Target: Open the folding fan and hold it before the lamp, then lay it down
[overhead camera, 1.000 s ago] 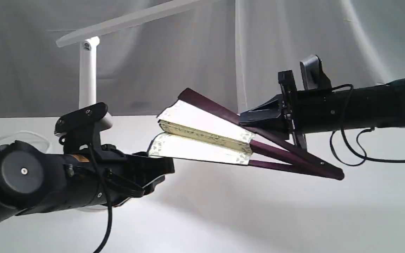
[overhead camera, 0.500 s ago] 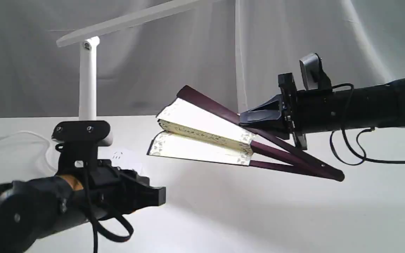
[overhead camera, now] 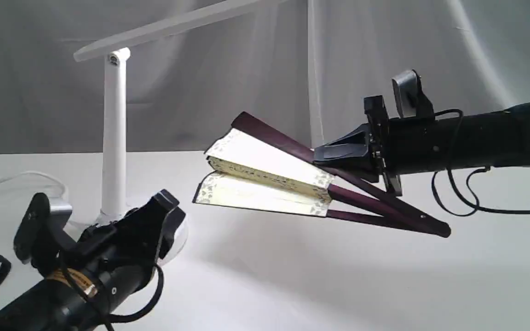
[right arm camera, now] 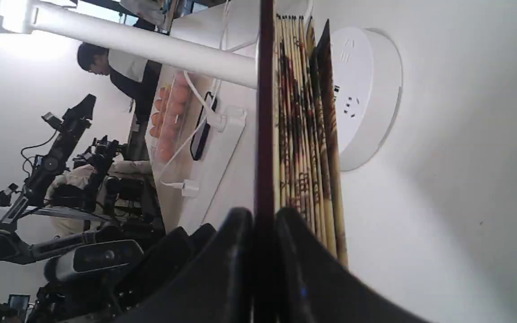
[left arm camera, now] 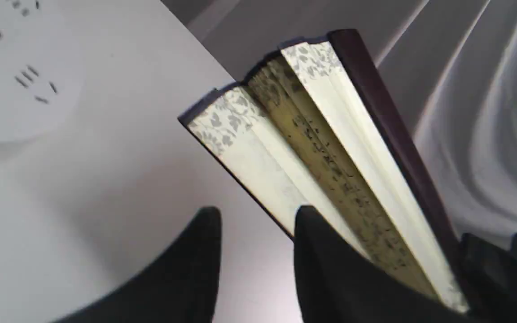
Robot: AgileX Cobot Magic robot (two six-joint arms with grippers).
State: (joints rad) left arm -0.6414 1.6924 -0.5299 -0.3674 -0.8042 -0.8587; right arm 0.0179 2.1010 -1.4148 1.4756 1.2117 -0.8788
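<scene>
- While the fan [overhead camera: 265,184] hangs in mid-air as a narrow wedge, most of its pleats bunched between two dark guards, the opening step looks only part done.
- The right gripper [overhead camera: 325,156] is clamped on the upper guard [overhead camera: 269,135] and carries the whole fan above the table [overhead camera: 302,285]. The leaf end points toward the lamp [overhead camera: 114,138] but stays clear of its post.
- The left gripper [left arm camera: 256,220] sits low beside the lamp base [left arm camera: 16,89], fingers spread with nothing between them. It looks up at the fan's free lower edge from underneath.
- Judging by this, the next move belongs to the left arm: rise to the lower guard [overhead camera: 371,218], close on the wood rather than the paper, and draw it down and away.
- The right gripper needs to hold its guard firm at the same time, so the pleats spread evenly about the pivot instead of the whole fan swinging.
- Showing the open fan before the lamp and laying it on the table both appear to lie ahead.
</scene>
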